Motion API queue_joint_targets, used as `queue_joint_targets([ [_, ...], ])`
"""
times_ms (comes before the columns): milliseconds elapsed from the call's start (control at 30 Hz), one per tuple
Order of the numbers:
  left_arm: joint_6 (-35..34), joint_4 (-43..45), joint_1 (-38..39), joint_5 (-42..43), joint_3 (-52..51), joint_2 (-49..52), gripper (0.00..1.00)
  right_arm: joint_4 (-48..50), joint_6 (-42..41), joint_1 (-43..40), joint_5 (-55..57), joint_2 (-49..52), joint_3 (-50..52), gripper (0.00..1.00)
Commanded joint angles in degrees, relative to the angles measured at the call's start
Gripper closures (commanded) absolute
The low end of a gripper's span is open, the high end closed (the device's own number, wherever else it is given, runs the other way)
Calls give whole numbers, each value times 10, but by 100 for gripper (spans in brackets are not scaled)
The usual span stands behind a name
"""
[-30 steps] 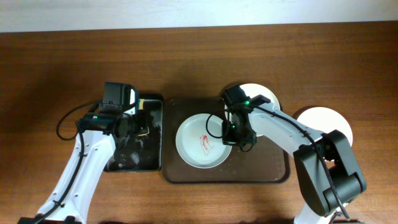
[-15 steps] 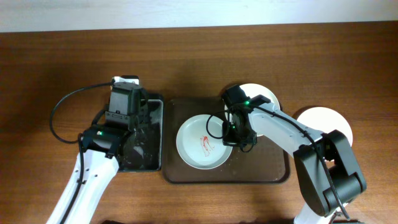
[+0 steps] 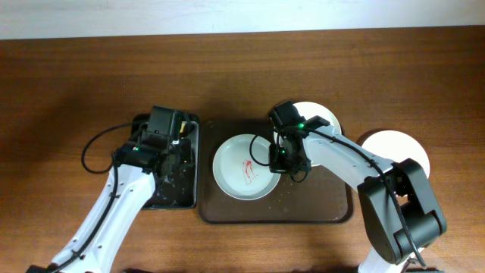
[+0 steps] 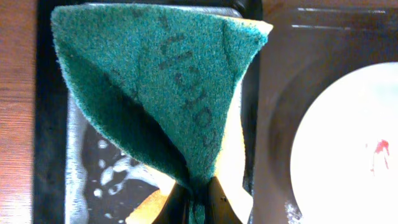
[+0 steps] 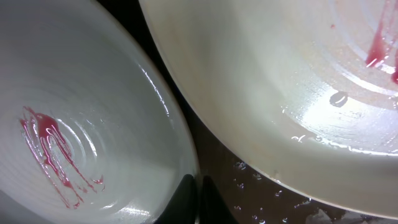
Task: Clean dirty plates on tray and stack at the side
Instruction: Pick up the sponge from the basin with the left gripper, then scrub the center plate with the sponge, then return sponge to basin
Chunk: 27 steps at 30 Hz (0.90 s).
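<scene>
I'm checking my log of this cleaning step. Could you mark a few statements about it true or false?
1. The left hand grips a green sponge. True.
2. The middle plate on the tray is clean. False: it has a red smear.
3. All three plates lie on the tray. False: one white plate sits on the table, right of the tray.
4. The right hand grips the middle plate's right rim. True.

Rear plate (image 3: 320,114) half under right arm (image 3: 345,155). Sponge (image 4: 168,81) masks left claw (image 4: 198,202) tips. Smeared plate (image 4: 348,143) cut off at right edge.
</scene>
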<state>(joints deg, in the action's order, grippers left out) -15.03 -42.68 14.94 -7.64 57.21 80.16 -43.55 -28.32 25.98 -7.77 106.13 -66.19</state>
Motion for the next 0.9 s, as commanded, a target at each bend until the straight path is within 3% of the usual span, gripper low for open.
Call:
queue_joint_targets([
  [0, -8, 1, 0, 23, -1, 12, 100, -6, 0, 3, 9, -7, 4, 96],
  [200, -8, 1, 0, 26, -1, 15, 100, -8, 0, 3, 7, -7, 4, 96],
  [367, -51, -11, 0, 151, -1, 92, 100, -20, 0, 3, 7, -7, 4, 96],
  [533, -47, 10, 1, 198, 31, 43, 100, -21, 0, 3, 8, -7, 4, 96],
  [633, -62, 43, 6, 289, 26, 54, 100, -21, 0, 3, 7, -7, 4, 96],
  [867, -183, 186, 153, 300, 26, 205, 100, -21, 0, 3, 7, -7, 4, 96],
])
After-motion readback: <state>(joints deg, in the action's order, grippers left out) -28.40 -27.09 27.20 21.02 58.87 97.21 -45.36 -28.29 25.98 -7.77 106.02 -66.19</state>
